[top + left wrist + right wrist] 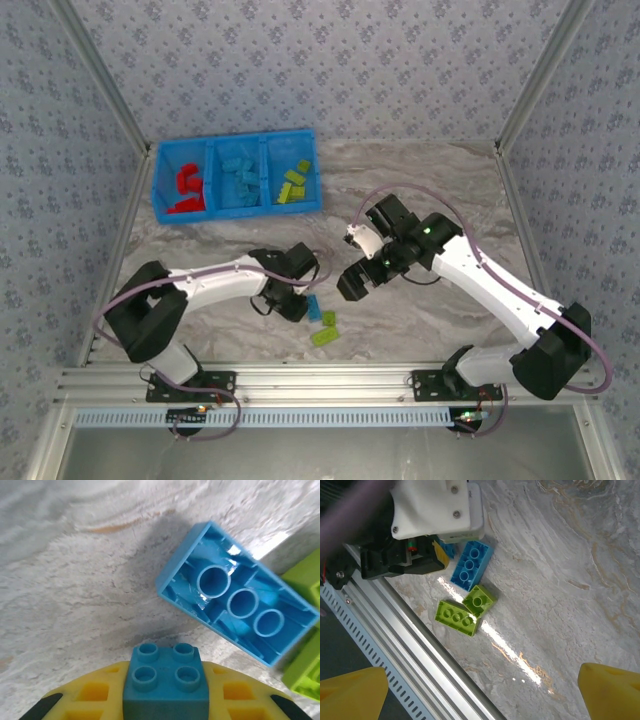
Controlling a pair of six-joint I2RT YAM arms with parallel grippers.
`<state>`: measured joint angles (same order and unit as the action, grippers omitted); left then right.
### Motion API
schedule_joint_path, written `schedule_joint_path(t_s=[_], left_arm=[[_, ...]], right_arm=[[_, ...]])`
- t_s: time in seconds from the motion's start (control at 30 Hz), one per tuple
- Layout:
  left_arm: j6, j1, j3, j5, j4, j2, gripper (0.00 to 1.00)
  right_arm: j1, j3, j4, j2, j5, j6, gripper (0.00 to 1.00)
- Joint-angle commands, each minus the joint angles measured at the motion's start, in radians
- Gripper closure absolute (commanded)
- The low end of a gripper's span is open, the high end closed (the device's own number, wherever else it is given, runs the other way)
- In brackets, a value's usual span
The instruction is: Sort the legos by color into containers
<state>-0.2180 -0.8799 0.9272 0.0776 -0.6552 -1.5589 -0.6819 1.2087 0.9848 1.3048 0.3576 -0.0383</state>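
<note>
- Grip: the left gripper (293, 300) sits low over the table (430, 190) with its yellow pads (95, 697) pressed onto a small blue brick (166, 672); the brick's four studs face the wrist camera and it looks squarely seated between the pads.
- Neighbours: a long blue brick (235, 597) lies upside down just beside the held one, its three tubes showing; a square green brick (479, 600) and a long green brick (456, 617) sit touching each other near its far end.
- Goal: the blue bin (240, 213) stands well apart at the far left of the table; its middle compartment (226, 152) holds the blue pieces, with red ones to its left and green ones to its right.
- Step in hand, as I judge it: carry the small blue brick to the middle compartment.
- Doing it well: lift straight up first, so the pads do not clip the long blue brick or nudge the green pair; keep the squeeze steady through the swing, since a smooth plastic piece could twist out; stop over the centre of the middle compartment, clear of both dividers, and release low so the brick does not bounce into the red or green section.
- Other arm: the right gripper (480, 695) hangs to the right of the same cluster with its fingertips spread wide and nothing between them; it is best kept out of the left arm's path to the bin.
</note>
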Motion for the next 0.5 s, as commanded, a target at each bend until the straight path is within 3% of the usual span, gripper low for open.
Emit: schedule_joint_path(t_s=[0.0, 0.1, 0.2, 0.33, 0.47], left_arm=[[0.009, 0.098, 0.031, -0.048, 0.004, 0.149, 0.77], [0.026, 0.267, 0.098, -0.089, 0.032, 0.213, 0.79], [0.028, 0.418, 0.193, -0.166, 0.082, 0.183, 0.81], [0.046, 0.552, 0.351, -0.272, 0.120, 0.000, 0.83], [0.066, 0.631, 0.474, -0.372, 0.174, -0.175, 0.83]], right_arm=[[0.005, -0.007, -0.051, -0.049, 0.020, -0.032, 0.00], [0.011, -0.033, -0.143, -0.104, -0.033, -0.067, 0.00], [0.029, -0.074, -0.227, -0.154, -0.081, -0.104, 0.00], [0.053, -0.114, -0.286, -0.201, -0.091, -0.143, 0.00], [0.054, -0.136, -0.288, -0.226, -0.089, -0.166, 0.00]])
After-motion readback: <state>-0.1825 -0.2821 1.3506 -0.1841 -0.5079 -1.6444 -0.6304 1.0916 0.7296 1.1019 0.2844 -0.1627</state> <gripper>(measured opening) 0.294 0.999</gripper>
